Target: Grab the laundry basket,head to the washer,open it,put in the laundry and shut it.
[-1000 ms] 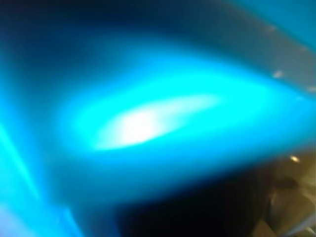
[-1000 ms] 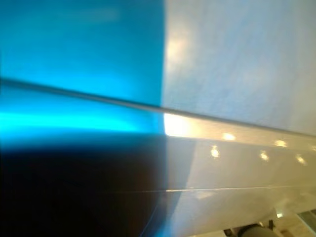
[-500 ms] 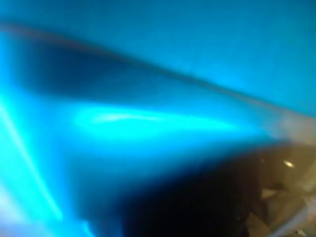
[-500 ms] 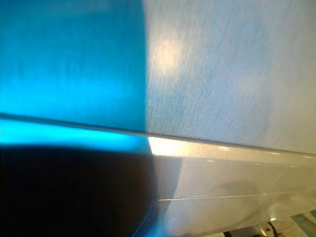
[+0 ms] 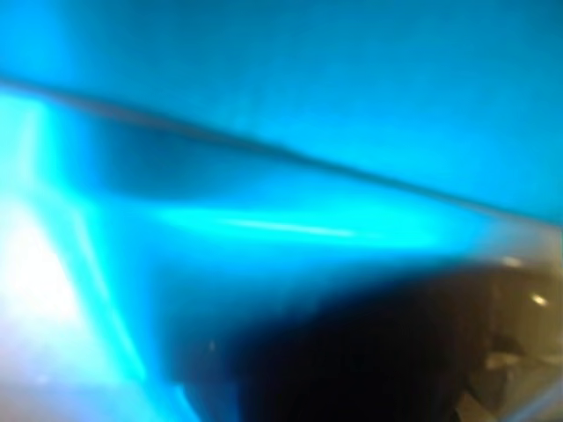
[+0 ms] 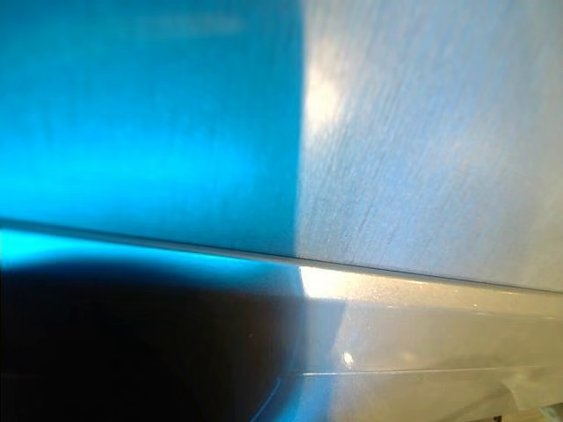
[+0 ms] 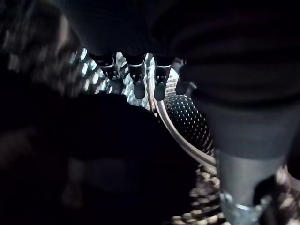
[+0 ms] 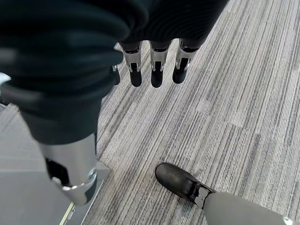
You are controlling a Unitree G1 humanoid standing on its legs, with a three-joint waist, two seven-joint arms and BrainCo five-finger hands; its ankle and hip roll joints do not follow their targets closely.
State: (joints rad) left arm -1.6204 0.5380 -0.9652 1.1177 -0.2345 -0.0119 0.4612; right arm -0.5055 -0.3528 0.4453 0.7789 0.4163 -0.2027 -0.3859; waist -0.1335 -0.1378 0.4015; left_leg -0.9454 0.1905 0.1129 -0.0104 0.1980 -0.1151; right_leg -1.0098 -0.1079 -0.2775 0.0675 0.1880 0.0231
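Observation:
The washer's brushed silver front (image 6: 422,158) stands very close before me, with a blue-lit panel (image 6: 149,123) to its left and a seam (image 6: 396,268) across it. My left hand (image 7: 140,77) is inside the washer's drum (image 7: 187,122), whose perforated steel wall shines past the fingers. Its fingers are relaxed and hold nothing. A dark heap of laundry (image 7: 93,154) lies in the drum below the hand; whether they touch I cannot tell. My right hand (image 8: 154,65) hangs over the carpet with straight fingers, empty.
Grey striped carpet (image 8: 225,93) lies under the right hand. A grey cabinet corner (image 8: 23,187) stands close beside that arm. A dark curved shape (image 6: 132,352) fills the lower left of the right eye view and the lower middle of the left one.
The eye views have shifted a little, the seam on the washer's front sitting lower than a second ago: the camera moved. Nothing else visibly differs.

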